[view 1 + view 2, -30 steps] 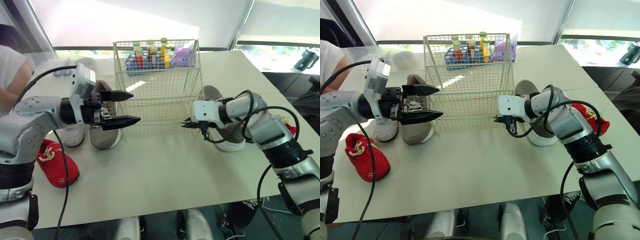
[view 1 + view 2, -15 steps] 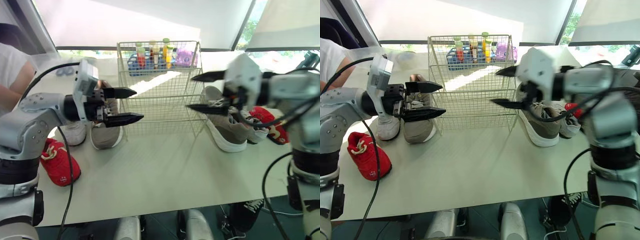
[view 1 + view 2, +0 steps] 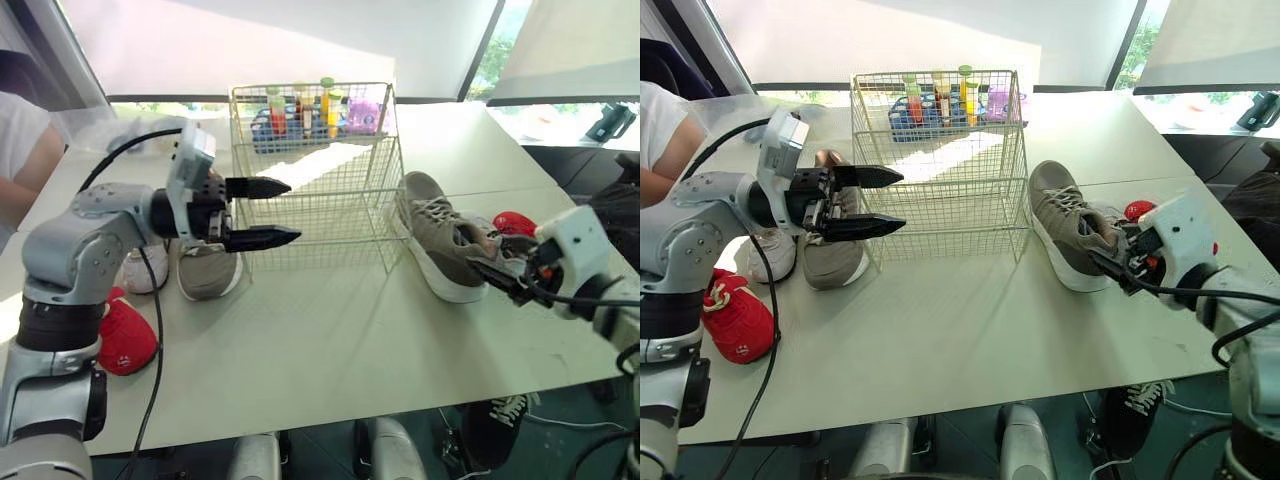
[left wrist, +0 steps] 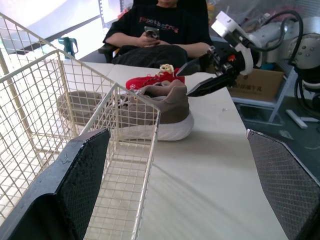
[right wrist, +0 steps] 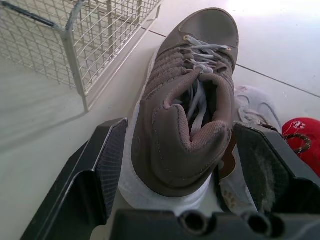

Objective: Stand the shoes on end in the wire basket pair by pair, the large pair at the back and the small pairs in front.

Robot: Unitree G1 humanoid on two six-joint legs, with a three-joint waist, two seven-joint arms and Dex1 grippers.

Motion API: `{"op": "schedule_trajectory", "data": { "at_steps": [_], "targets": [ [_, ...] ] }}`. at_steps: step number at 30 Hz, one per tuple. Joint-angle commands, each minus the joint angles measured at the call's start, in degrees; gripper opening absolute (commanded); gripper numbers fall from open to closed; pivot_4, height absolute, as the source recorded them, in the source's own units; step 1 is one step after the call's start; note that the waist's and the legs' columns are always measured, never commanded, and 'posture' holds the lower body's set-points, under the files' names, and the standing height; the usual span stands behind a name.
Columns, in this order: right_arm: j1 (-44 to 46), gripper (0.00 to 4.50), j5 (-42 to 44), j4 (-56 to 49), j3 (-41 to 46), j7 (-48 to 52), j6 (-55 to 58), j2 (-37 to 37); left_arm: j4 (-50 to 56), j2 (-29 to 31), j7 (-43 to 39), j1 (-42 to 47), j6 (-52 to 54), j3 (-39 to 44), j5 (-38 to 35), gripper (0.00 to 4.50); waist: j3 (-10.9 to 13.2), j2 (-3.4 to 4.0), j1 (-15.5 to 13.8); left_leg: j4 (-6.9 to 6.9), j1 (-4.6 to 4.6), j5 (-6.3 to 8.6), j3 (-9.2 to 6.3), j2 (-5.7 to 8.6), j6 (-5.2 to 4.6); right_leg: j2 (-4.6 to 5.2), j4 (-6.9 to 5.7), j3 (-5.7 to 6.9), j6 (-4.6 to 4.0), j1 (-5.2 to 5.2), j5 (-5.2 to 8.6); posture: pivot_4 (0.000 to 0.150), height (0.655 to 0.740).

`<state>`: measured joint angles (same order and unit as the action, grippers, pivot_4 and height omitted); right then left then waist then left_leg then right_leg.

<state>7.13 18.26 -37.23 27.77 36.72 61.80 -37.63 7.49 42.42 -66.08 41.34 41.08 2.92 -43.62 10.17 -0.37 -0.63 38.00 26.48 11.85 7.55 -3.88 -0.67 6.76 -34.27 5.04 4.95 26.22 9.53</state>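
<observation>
The left claw [image 3: 294,211] gapes beside the white wire basket [image 3: 330,190]; the right claw [image 5: 182,135], spread, straddles the heel of the grey-brown sneaker [image 3: 440,235].

The right claw [image 5: 181,129], gone from the wire basket [image 3: 940,175] (after a high swing), now flanks the grey sneaker [image 3: 1065,225] at its heel.

Wire basket [image 3: 318,190] centre; large shoe [image 3: 440,238] just right of it; second shoe [image 3: 205,272] left; bottles [image 3: 327,90] behind basket.
</observation>
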Motion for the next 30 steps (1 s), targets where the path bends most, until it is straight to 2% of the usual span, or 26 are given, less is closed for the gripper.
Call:
{"op": "schedule_trajectory", "data": {
  "at_steps": [1,14,17,21,22,23,27,30],
  "targets": [
    [0.4,3.6,0.1,0.5,-0.5,-3.5,-2.7,1.7,0.5,-0.1,-0.6,2.0,-0.8,0.2,0.4,4.5,0.0,0.0,0.0,0.0,0.0,0.0,0.0,0.0,0.0,0.0,-0.01,0.0,0.0,0.0,0.0,0.15,0.74],
    [3.6,3.6,-0.4,9.9,-8.5,-13.0,-3.1,5.4,2.9,0.2,1.2,1.4,-0.1,1.7,0.0,4.5,0.0,-0.03,0.1,0.0,-0.02,0.0,-0.03,0.01,-0.01,0.0,0.01,0.0,0.0,-0.05,0.0,0.15,0.74],
    [3.9,2.76,-0.1,10.7,-9.6,-13.8,-3.1,6.1,3.5,0.4,1.7,1.0,0.2,2.1,-0.3,4.5,0.0,-0.06,0.1,0.0,-0.03,0.0,-0.03,0.01,-0.01,0.0,0.01,0.0,0.0,-0.06,0.0,0.15,0.74],
    [4.3,0.82,1.4,10.3,-9.8,-14.5,-1.8,7.0,3.9,0.6,2.1,0.7,0.3,2.2,-0.3,4.5,-0.1,-0.08,0.2,0.0,-0.03,0.0,-0.04,0.01,0.0,-0.01,0.01,0.0,0.0,-0.07,0.01,0.15,0.74],
    [4.2,0.41,1.5,10.0,-9.9,-14.7,-1.6,7.1,3.9,0.7,2.2,0.8,0.3,2.2,-0.3,4.5,-0.1,-0.08,0.2,0.0,-0.03,0.0,-0.04,0.01,0.0,-0.01,0.01,0.0,0.0,-0.06,0.01,0.15,0.74],
    [4.1,0.18,1.5,9.7,-10.0,-15.0,-1.4,7.2,3.8,0.7,2.1,0.8,0.2,2.2,-0.3,4.5,-0.1,-0.09,0.2,0.0,-0.03,0.0,-0.04,0.01,-0.01,-0.01,0.0,0.0,0.0,-0.06,0.01,0.15,0.74],
    [4.9,0.14,2.8,7.7,-8.3,-15.5,-0.3,7.2,3.5,0.7,2.2,1.2,0.2,2.1,-0.2,4.5,-0.1,-0.09,0.2,0.0,-0.03,0.0,-0.05,0.01,0.0,-0.01,0.01,0.0,0.0,-0.06,0.01,0.15,0.74],
    [9.2,0.14,4.5,6.5,-4.4,-16.7,1.9,6.1,2.8,0.8,1.9,1.7,0.0,2.0,0.0,4.5,0.0,-0.06,0.2,0.0,-0.01,0.0,-0.04,0.01,0.0,-0.01,0.01,0.0,0.0,-0.03,0.01,0.15,0.74]
  ]
}}
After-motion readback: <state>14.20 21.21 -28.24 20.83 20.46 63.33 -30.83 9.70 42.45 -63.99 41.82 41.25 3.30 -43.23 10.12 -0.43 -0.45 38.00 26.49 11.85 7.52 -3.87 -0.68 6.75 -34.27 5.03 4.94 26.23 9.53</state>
